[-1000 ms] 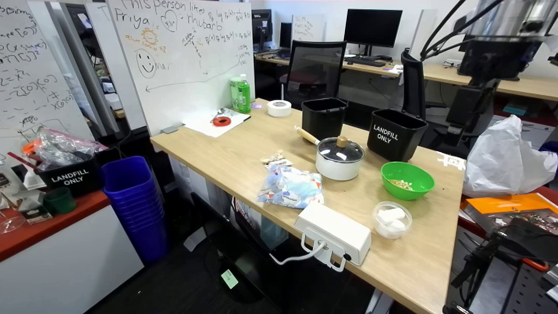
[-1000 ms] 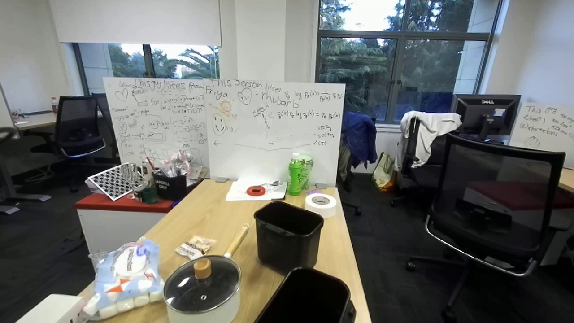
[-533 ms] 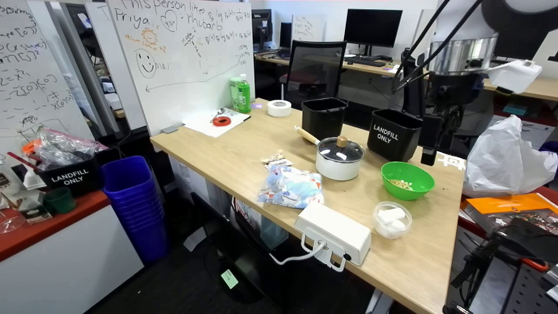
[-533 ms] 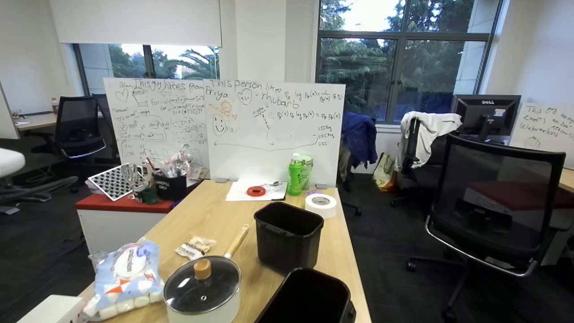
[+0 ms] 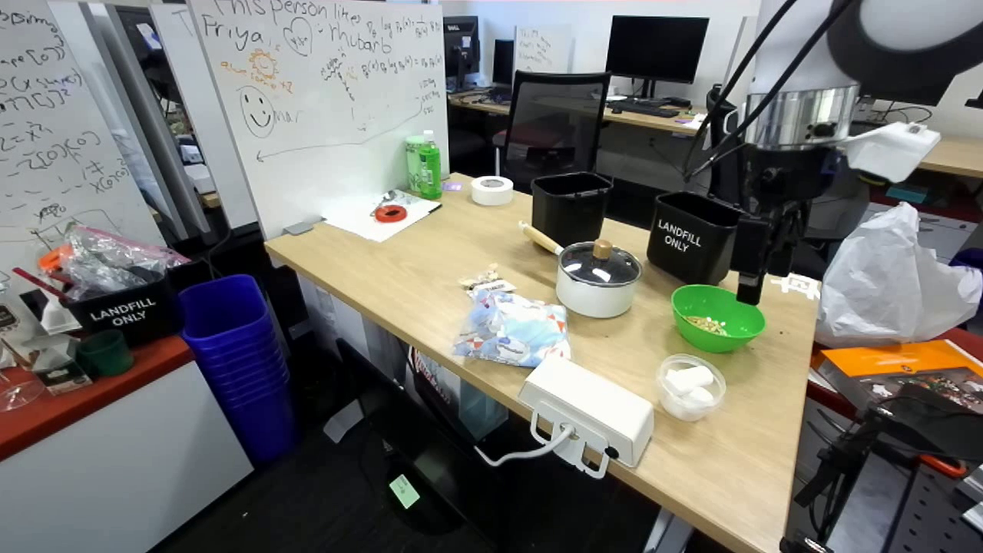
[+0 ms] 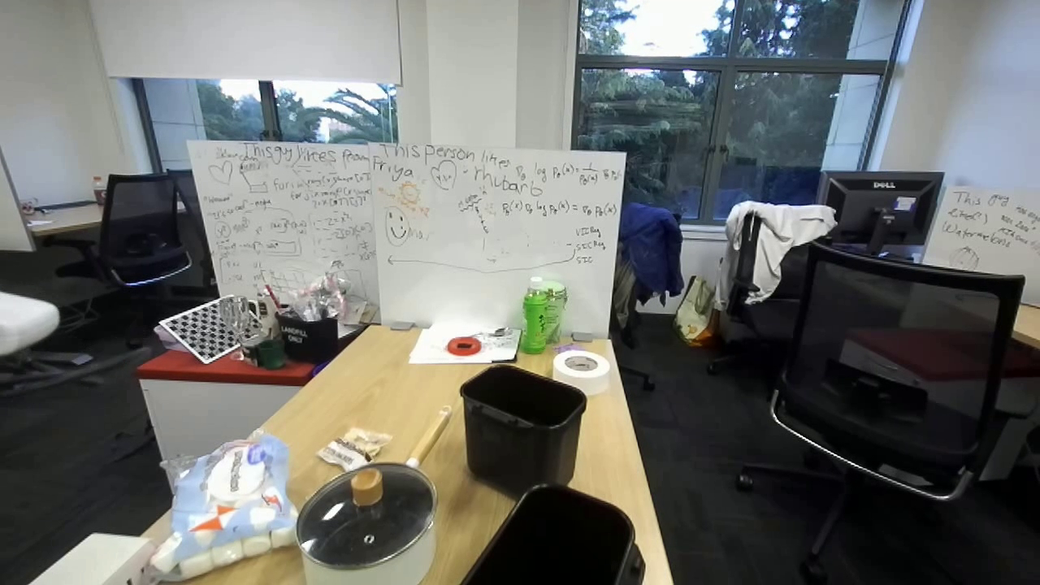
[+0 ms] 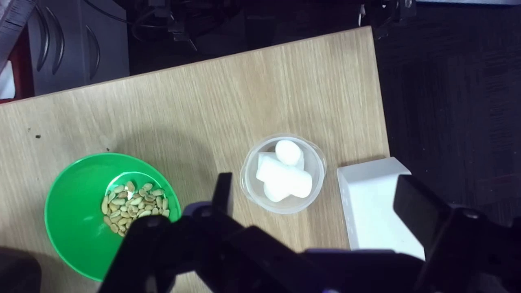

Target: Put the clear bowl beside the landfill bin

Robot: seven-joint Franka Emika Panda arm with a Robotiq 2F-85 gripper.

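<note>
The clear bowl stands near the table's front right part in an exterior view, with several white marshmallows in it. It also shows in the wrist view, upright and apart from the gripper. The landfill bin, black with a white "LANDFILL ONLY" label, stands behind the green bowl. It shows partly in an exterior view, label hidden. My gripper hangs above the far right side of the green bowl. In the wrist view the gripper is open and empty, with the clear bowl showing beyond its fingers.
The green bowl with nuts stands beside the clear bowl. A white box lies on its other side. A lidded pot, a marshmallow bag and a plain black bin stand on the table. Another labelled bin sits on a red cabinet.
The arm has come down and to the left in an exterior view, from the upper right to above the green bowl's far side. The things on the table have not moved.
</note>
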